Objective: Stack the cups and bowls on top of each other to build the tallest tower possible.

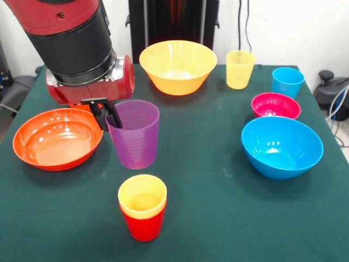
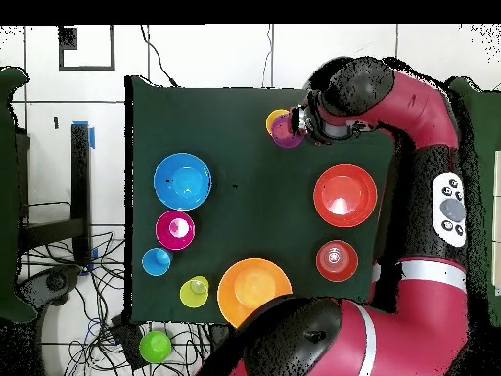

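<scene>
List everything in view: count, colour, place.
Places as in the front view.
Large bowls: two; yellow-orange bowl far centre, blue bowl right.
Magenta bowl: one, right, behind the blue bowl.
Orange bowl: one, wide, left.
Small red bowl: one, left, behind the orange bowl.
Free cups: pale yellow cup, blue cup, far right.
Stack: yellow cup in red cup, near centre.
Purple cup: one, in the pincer.
Table: green cloth.
Arm: red, black.
Pincer: gripping the purple cup's rim.
</scene>
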You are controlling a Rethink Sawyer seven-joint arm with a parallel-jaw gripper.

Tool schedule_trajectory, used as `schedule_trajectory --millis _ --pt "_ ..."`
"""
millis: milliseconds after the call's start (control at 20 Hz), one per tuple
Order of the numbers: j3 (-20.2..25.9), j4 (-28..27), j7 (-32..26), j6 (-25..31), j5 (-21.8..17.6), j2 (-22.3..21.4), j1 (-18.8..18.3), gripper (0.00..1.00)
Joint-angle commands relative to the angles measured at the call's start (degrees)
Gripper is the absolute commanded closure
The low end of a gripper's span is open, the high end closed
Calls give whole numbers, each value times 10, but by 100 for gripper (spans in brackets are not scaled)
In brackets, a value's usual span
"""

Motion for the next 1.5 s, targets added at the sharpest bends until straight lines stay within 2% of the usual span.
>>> schedule_trajectory --millis 50,750,1050,1500 --pt "58 -18 -165 23 -47 6 5 100" --pt "71 -16 -165 -18 -62 19 3 100" --pt "73 11 -164 -46 -65 14 -1 100" --pt "81 -32 -178 -19 -75 30 0 100"
